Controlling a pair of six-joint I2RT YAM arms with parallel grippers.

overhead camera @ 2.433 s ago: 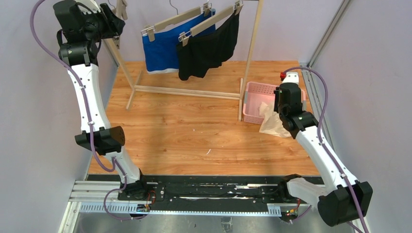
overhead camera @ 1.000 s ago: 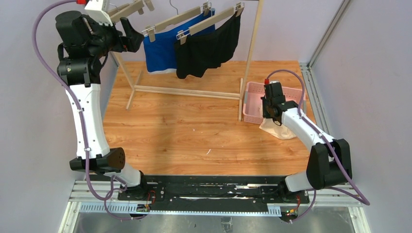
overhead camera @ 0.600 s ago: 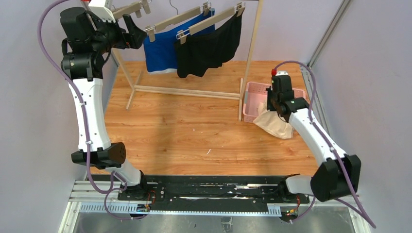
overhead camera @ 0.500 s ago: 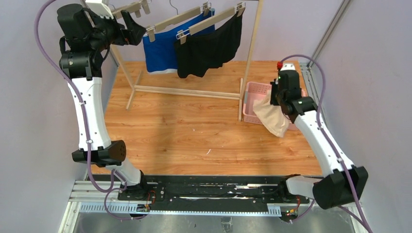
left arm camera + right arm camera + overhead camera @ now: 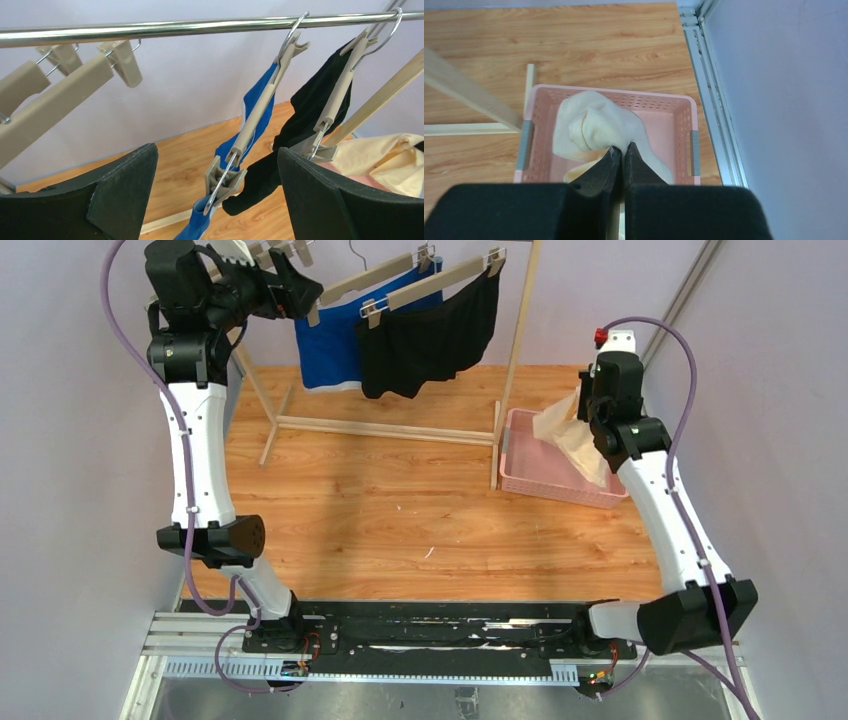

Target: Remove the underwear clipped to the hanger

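We are risking trailing cloth snagging the rim, right gripper clenching cream-beige cloth briefs over the pink perforated basket, left gripper gaping

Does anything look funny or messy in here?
Nothing is spilled or broken. One oddity: the leftmost hanger on the rail is bare, its clips gripping nothing, while the blue underwear and black underwear are clipped on theirs. The cream underwear dangles crumpled from the shut right gripper over the pink basket.
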